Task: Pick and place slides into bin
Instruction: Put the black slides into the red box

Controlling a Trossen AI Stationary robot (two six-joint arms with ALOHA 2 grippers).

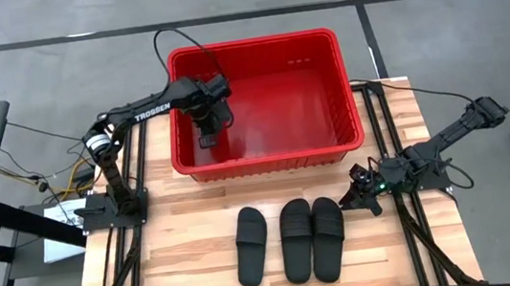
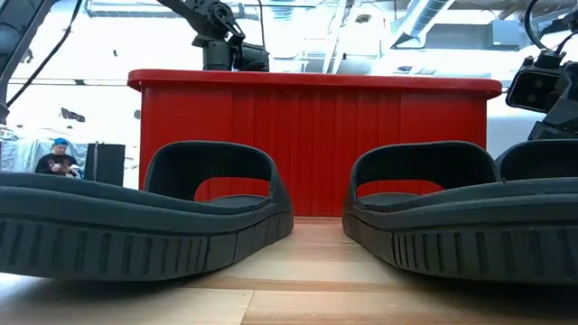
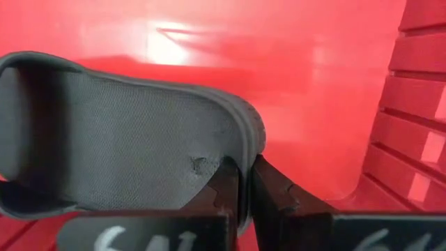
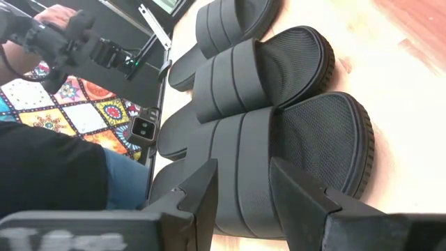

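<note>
I read one label only: "TROSSEN" in white on the left arm (image 1: 150,112), seen from overhead.

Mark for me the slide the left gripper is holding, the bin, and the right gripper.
Held slide (image 3: 139,132): left wrist view, on its grey footbed.
Bin (image 1: 262,164): high view, on the near rim.
Right gripper (image 4: 240,185): right wrist view, midway between its open fingertips, above the nearest slide on the table.

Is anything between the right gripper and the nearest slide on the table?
Nothing visible. The open right gripper sits at the table's right edge, and the closest black rubber slide sandal lies just beyond its fingers on bare wood. The left gripper holds another slide inside the red plastic basket.
</note>
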